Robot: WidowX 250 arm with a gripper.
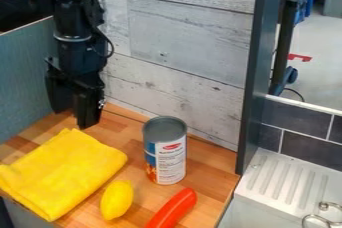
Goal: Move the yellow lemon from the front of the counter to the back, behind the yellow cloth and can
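Observation:
The black gripper (75,119) hangs at the upper left, above the back part of the wooden counter, with its two fingers apart and nothing seen between them. Nearest below it is a folded yellow cloth (63,172) on the counter's left side. To the gripper's right, a can (165,151) with a grey top and a white and blue label stands upright. A yellow lemon (117,200) lies between the cloth and the can, closer to the front. Right of the lemon is a red, sausage-shaped object (172,209), partly cut off by the bottom edge.
A pale wood-plank wall (180,47) rises behind the counter (211,164). The blue-grey side panel (25,77) bounds the left. A tall dark post (257,72) separates the counter from a white ribbed drainboard (287,174) at right, with metal rings (323,217) near its front.

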